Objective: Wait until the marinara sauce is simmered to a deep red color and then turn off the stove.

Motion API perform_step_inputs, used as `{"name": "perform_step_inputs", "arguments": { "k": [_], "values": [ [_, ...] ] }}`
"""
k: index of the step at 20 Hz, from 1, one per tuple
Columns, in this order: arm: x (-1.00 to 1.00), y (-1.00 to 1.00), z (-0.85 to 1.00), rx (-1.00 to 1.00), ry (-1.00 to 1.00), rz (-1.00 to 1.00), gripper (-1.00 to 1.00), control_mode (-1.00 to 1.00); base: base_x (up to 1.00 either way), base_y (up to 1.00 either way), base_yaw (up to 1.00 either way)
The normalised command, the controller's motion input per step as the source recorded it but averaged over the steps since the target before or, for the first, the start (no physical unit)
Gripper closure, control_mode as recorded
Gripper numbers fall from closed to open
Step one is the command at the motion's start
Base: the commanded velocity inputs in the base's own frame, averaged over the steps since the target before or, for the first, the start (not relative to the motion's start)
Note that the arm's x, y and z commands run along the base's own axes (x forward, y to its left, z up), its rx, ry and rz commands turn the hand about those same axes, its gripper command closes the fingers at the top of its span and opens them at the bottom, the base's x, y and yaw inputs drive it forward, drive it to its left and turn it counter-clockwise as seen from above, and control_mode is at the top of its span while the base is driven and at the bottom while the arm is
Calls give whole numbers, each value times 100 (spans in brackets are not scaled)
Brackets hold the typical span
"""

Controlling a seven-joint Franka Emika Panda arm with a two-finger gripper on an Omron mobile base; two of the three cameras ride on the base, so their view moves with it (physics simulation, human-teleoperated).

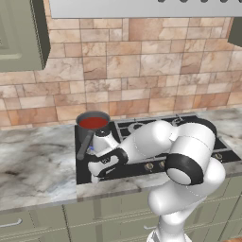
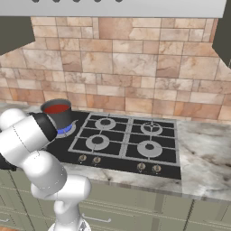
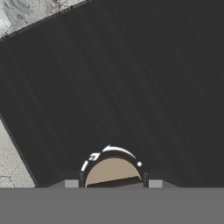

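The gripper (image 3: pixel 113 183) sat closed on a stove (image 3: pixel 131 87) knob (image 3: pixel 113 171) — beyond it, marinara sauce (image 1: pixel 93 123) looked deep red — to shut off the flame.

Kitchen: stove (image 2: pixel 122 140), tiled backsplash (image 2: pixel 131 63), marble counter (image 1: pixel 33 160).

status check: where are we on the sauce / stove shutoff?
Done: the marinara sauce in the saucepan already looks deep red, so the wait seems over.
In hand: the gripper is shut around a tan stove knob at the front edge of the stove.
Left: a blue flame shows under the pan in the right base view, so the burner is on; the knob needs turning off.
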Motion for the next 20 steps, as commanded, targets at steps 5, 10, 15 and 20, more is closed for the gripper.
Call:
{"name": "perform_step_inputs", "arguments": {
  "k": [5,10,15,20],
  "values": [
    [0,0,0,0,0,0,100,-100,0,0,0],
    [0,0,0,0,0,0,100,-100,0,0,0],
    [0,0,0,0,0,0,100,-100,0,0,0],
    [0,0,0,0,0,0,100,-100,0,0,0]
  ]
}}
